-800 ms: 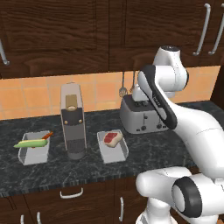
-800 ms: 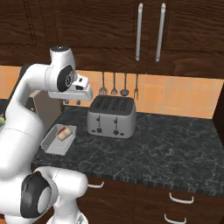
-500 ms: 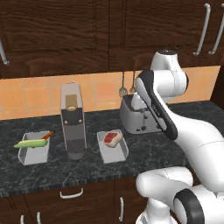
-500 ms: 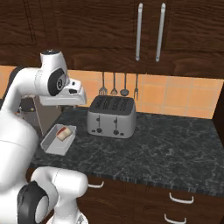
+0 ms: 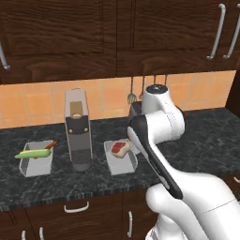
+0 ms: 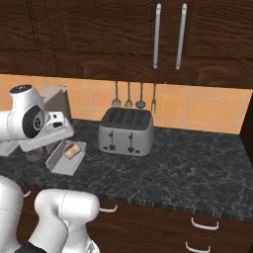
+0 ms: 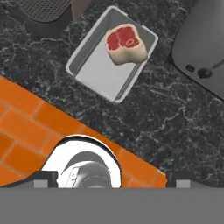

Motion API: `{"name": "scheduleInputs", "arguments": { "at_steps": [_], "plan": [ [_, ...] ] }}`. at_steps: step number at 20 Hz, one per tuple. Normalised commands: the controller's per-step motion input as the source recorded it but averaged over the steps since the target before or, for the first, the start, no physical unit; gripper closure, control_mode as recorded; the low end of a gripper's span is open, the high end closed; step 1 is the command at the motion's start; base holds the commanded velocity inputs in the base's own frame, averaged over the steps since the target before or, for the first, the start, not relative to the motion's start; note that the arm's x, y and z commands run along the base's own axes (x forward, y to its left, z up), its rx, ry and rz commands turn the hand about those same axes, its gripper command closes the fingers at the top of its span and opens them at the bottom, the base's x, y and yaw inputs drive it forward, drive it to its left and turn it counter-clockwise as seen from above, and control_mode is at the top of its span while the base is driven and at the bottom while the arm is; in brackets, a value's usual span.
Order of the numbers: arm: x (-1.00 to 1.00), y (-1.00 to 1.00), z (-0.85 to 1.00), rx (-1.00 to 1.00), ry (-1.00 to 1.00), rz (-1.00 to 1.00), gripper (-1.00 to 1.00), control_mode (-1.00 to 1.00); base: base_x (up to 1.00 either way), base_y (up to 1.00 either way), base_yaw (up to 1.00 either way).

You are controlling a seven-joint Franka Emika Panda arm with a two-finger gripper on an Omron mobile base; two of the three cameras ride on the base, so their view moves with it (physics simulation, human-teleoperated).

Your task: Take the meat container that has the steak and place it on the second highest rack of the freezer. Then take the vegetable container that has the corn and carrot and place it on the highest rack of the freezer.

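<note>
The meat container (image 7: 112, 52) is a shallow grey tray on the dark counter, with the steak (image 7: 126, 43) lying at one end of it. It also appears as the meat container (image 5: 121, 159) (image 6: 64, 159) in both base views. My gripper (image 7: 111, 179) hangs open and empty above the counter, well short of the tray, with only its fingertips (image 7: 43, 178) showing. The hand (image 6: 55, 129) is not yet above the tray. The vegetable container (image 5: 36, 159) holds the corn (image 5: 32, 153) and the carrot (image 5: 50, 146), far left. The freezer is out of view.
A tall coffee machine (image 5: 77, 129) stands between the two trays. A silver toaster (image 6: 125, 132) sits just right of the meat container, with utensils (image 6: 128, 94) hanging on the orange tile wall behind. Dark cabinets run above the counter.
The arm has swung left and lowered, carrying the hand from near the toaster toward the meat container. The trays have not moved.
</note>
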Motion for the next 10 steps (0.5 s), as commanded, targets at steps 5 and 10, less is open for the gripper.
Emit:
{"name": "scheduleInputs", "arguments": {
  "at_steps": [5, 10],
  "plan": [
    [0.13, 0.58, -0.67, -0.1, 0.0, 0.29, -1.0, -1.0, 0.0, 0.0, 0.0],
    [0.66, 0.23, -0.59, -0.01, 0.13, 0.2, -1.0, -1.0, 0.0, 0.0, 0.0]
  ]
}}
